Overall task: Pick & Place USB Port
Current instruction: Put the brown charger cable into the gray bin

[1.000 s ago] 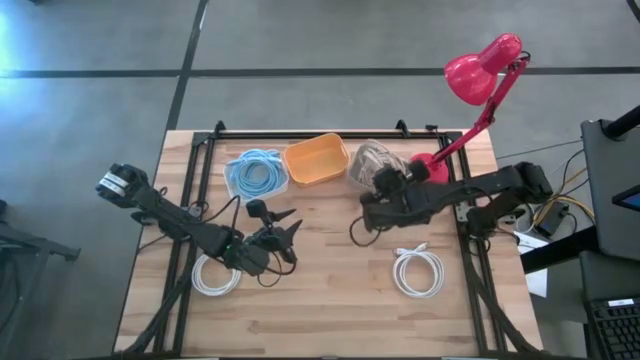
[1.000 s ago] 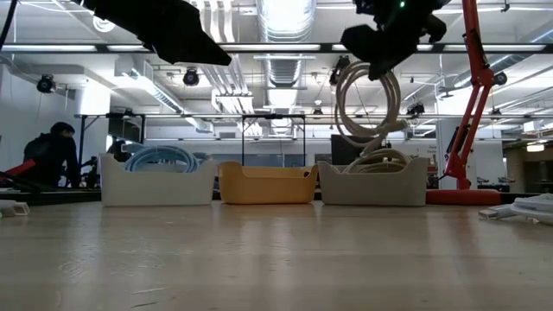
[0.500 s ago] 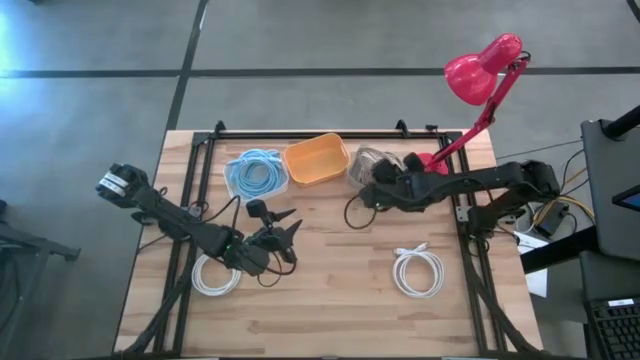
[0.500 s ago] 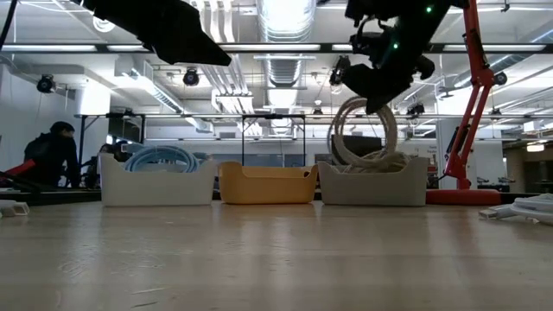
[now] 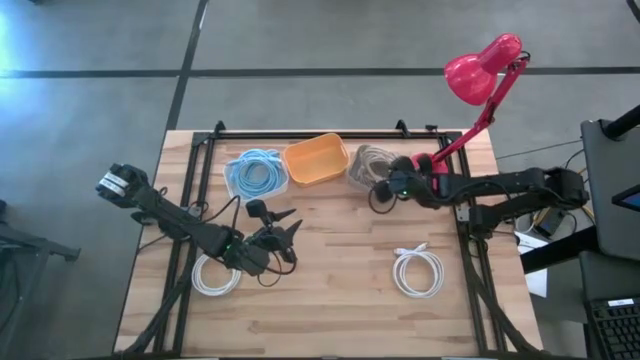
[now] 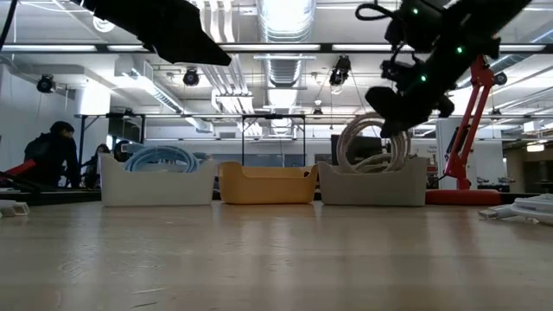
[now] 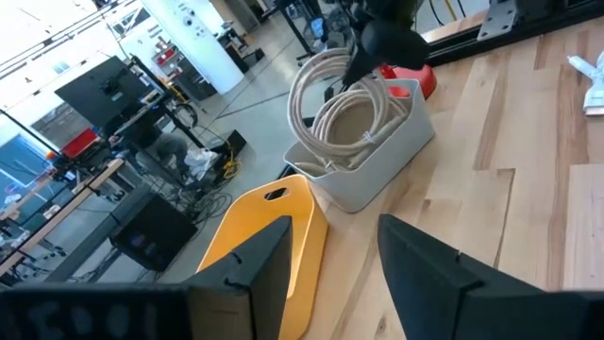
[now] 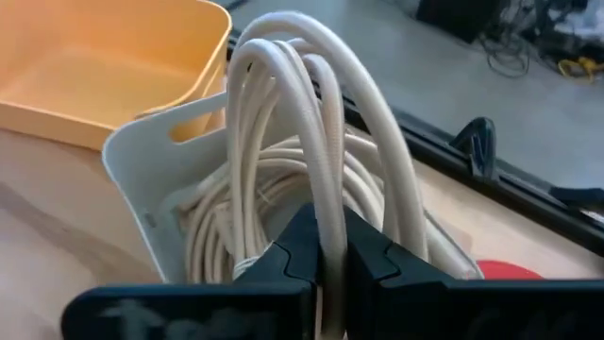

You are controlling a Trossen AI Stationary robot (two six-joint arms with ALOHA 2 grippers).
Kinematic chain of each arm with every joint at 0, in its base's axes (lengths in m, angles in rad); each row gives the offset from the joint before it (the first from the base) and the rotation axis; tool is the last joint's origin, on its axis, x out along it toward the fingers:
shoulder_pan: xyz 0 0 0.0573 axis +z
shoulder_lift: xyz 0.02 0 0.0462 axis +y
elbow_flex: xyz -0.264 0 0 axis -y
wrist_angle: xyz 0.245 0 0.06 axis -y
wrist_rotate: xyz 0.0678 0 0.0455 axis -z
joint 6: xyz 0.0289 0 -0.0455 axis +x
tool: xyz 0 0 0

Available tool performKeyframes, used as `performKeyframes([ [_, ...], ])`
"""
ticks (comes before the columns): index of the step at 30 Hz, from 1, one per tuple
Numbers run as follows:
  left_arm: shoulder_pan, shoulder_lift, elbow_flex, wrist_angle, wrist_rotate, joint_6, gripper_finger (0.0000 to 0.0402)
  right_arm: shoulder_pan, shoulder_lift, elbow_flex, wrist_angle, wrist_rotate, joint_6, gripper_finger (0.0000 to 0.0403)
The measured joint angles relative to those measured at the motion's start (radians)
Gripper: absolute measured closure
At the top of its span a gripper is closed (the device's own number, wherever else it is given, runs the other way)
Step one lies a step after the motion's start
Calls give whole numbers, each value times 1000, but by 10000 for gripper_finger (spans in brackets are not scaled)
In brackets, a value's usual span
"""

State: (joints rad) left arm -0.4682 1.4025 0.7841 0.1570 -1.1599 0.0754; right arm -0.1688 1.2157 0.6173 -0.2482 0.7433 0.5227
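— What do I have on the surface [image 5: 330, 290] now?

— At its far edge I see three bins: blue cables, an empty orange bin [image 5: 315, 160], and a grey bin [image 5: 362, 160].

— And my right gripper [image 5: 382, 186]?

— Its jaws are clenched on a coil of beige cable [image 8: 311, 142], held upright over the grey bin, where more cable lies.

— The left gripper [image 5: 285, 232]?

— It hangs over the surface's middle, jaws released.

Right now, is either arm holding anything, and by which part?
The right end effector pinches the beige cable coil at its bundled upper strands, over the grey bin. The left end effector holds nothing.
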Motion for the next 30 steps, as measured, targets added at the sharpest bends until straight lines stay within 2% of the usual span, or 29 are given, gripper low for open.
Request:
performKeyframes([
  [4, 0, 0, 0, 0, 0, 0, 229, 0, -10, -88, 145, 23, -33, 385],
  [8, 1, 0, 0, 0, 0, -1, 229, -3, -11, -124, 152, 75, -20, 361],
  [13, 1, 0, 0, 0, 0, -2, 229, -3, -10, -130, 150, 56, -7, 324],
  [19, 1, 0, 0, 0, 0, -2, 229, -3, -10, -72, 147, 52, -7, 282],
  [23, 1, 0, 0, 0, 0, -2, 230, -9, -10, -20, 145, 53, -72, 259],
  [30, 1, 0, 0, 0, 0, -1, 230, -43, -10, 45, 3, 57, -53, 227],
])
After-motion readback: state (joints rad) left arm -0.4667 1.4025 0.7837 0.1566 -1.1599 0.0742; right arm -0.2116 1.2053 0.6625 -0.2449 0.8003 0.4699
